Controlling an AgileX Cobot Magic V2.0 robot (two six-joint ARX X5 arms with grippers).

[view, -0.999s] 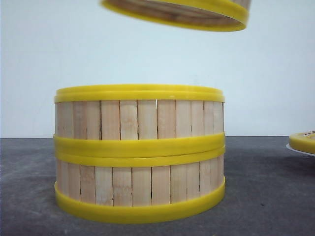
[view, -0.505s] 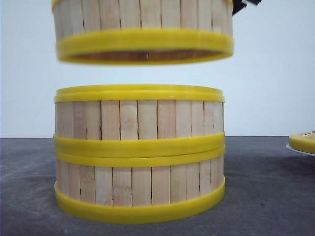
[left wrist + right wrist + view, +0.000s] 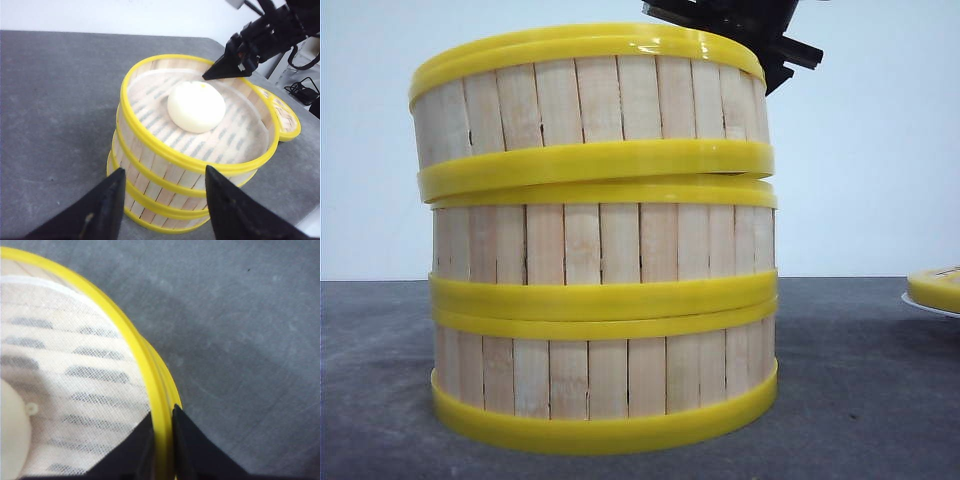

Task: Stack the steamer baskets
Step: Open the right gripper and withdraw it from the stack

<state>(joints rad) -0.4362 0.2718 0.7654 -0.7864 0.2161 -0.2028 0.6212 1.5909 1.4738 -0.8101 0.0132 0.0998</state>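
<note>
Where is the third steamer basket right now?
In the front view the third steamer basket sits slightly tilted on the two stacked baskets, center-left on the table, its rim pinched by the right gripper.

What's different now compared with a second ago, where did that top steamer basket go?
The top basket came down from above the frame and now rests on the two-basket stack, sitting slightly tilted and shifted left. The right pincer is still pinched on its rim; a white bun lies inside. The left pincer hangs open nearby, holding nothing. The two lower baskets and the lid on the plate at right stayed put.
</note>
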